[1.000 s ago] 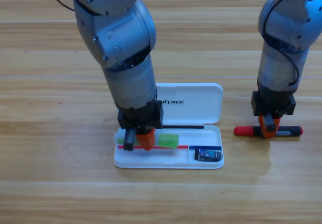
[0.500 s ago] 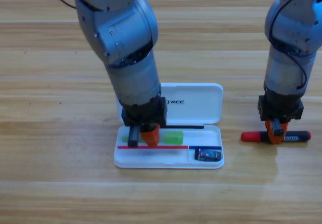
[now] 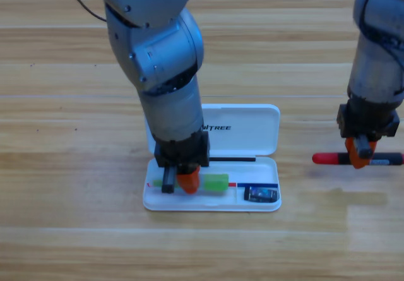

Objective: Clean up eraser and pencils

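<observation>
Two grippers at work: left gripper (image 3: 178, 183) pinching the green pencil (image 3: 211, 182) in the white case (image 3: 252, 129) beside the eraser (image 3: 261, 194), right gripper (image 3: 360, 155) pinching the black-and-red pencil (image 3: 328, 158) mid-body, a light, stiff, probably slippery stick

Light was bright and even across the wooden bench (image 3: 63, 167). A pale glare patch sat on it at lower right. Shadows were soft; the arms looked slightly blurred.
</observation>
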You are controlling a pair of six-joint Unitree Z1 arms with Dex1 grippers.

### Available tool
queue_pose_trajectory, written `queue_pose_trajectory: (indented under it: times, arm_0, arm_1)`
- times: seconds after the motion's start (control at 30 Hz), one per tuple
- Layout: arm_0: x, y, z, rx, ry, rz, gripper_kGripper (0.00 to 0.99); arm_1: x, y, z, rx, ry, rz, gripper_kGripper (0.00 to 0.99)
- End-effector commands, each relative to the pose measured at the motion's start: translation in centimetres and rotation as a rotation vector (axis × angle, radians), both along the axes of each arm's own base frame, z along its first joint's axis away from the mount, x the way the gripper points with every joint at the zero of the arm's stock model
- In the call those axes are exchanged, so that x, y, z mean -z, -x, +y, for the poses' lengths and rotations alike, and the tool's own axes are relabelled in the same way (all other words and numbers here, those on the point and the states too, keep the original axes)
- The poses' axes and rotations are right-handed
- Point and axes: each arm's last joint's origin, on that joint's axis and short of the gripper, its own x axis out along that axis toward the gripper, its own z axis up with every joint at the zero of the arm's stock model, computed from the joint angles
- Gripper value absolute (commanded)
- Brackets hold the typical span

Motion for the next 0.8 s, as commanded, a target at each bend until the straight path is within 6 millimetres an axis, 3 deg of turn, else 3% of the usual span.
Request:
queue_pose_trajectory:
  times: [0.03,0.37,0.4,0.47,0.5,0.6,0.8]
  arm_0:
    - [2.2,0.5,-0.9,0.010,-0.036,0.046,0.000]
    - [1.9,0.5,-0.9,0.001,-0.032,0.041,0.000]
    - [1.9,0.6,-0.9,-0.002,-0.033,0.042,0.051]
    - [1.8,0.6,-0.8,-0.010,-0.034,0.040,0.643]
    - [1.7,0.6,-0.8,-0.012,-0.034,0.039,0.847]
    - [1.5,0.6,-0.7,-0.015,-0.029,0.036,0.982]
    - [1.5,0.7,-0.7,-0.015,-0.032,0.038,0.990]
  arm_1:
    - [-0.5,0.9,0.0,-0.003,0.013,0.007,0.000]
    - [-1.6,1.3,0.8,-0.011,0.006,-0.005,0.000]
    - [-1.7,1.4,1.0,-0.014,0.005,-0.004,0.000]
    - [-1.9,1.6,1.2,-0.014,0.004,-0.006,0.000]
    - [-2.0,1.6,1.3,-0.014,0.004,-0.006,0.000]
    - [-2.4,2.0,1.7,-0.017,-0.002,-0.012,0.000]
    - [-4.3,3.4,3.4,-0.028,-0.021,0.002,0.000]
